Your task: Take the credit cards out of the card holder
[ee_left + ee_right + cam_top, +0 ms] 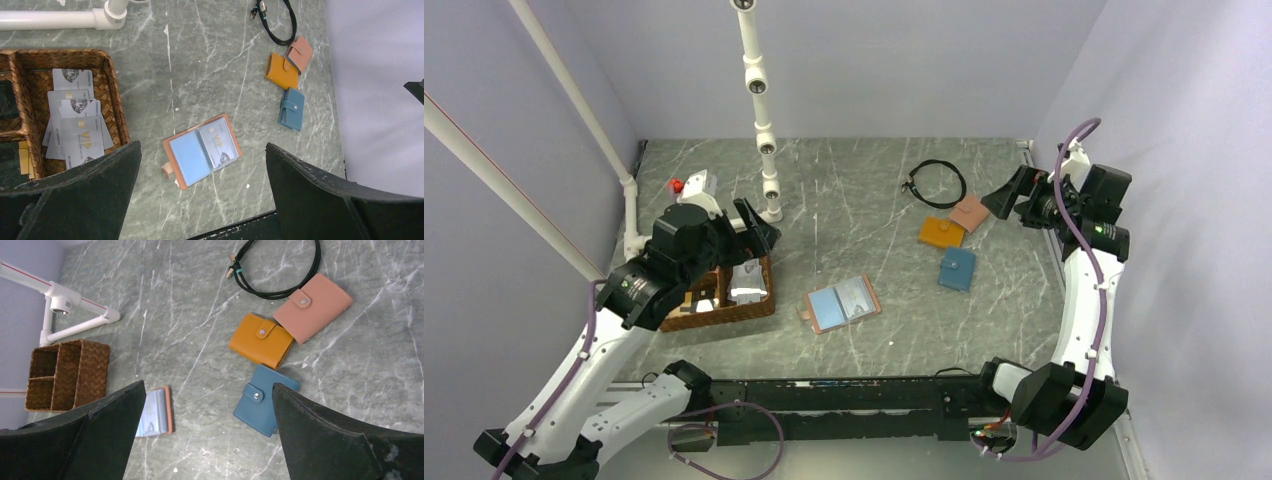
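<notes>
Card holder [842, 303] spread open and flat on the desk [854, 200], in the middle toward the near edge, light-blue pockets up, snap tab poking out at its left. One of the credit cards [218, 142] seated in the right-hand pocket, legible only from the left wrist. More grey cards heaped loose inside the wicker basket [114, 95], left of the holder and apart from it. Bare marble all round the holder's edges.

Farther right and back, well apart: orange wallet [941, 232], teal wallet [957, 268] and closed pink wallet [971, 212], orange and pink touching, with a black cable loop [936, 183] behind them. White pipe stand [761, 150] at the back left.

Left fingers [85, 195] spread wide, gripping nothing, up over the basket's right side. Right fingers [330, 435] likewise wide apart and empty, raised near the right wall.

From the right wrist, only a sliver of the holder beside the left finger, and no cards to be made out in the basket.
</notes>
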You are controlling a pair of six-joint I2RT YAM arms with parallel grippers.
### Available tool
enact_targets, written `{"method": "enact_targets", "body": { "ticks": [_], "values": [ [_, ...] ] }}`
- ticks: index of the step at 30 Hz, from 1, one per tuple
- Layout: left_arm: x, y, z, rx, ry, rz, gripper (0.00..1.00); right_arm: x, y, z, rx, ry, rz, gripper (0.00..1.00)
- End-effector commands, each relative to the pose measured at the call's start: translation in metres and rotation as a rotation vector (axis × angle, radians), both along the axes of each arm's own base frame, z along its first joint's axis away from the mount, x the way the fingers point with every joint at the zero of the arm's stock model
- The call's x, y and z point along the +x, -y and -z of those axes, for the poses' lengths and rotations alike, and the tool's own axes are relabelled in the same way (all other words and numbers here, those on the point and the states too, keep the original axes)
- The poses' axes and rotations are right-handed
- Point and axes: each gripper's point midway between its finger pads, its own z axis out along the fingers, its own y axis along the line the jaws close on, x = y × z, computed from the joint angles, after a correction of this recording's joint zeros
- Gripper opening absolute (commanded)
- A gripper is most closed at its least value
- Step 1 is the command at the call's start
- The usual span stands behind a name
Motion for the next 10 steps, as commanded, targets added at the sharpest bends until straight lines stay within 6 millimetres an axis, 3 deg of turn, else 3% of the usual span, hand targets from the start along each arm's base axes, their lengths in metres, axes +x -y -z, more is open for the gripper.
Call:
{"method": "enact_targets", "body": {
  "ticks": [1, 10],
  "values": [
    [0.0038, -0.0030, -0.0089, -0.020, 0.052, -0.022, 0.99, 0.0036, -0.0006, -0.0070, 0.004, 0.041, -0.008, 1.00],
    [0.0014, -0.0052, -0.0070, -0.022, 0.045, -0.030, 0.99, 0.0068, -0.0019, -0.0014, 0.012, 0.040, -0.029, 1.00]
  ]
}}
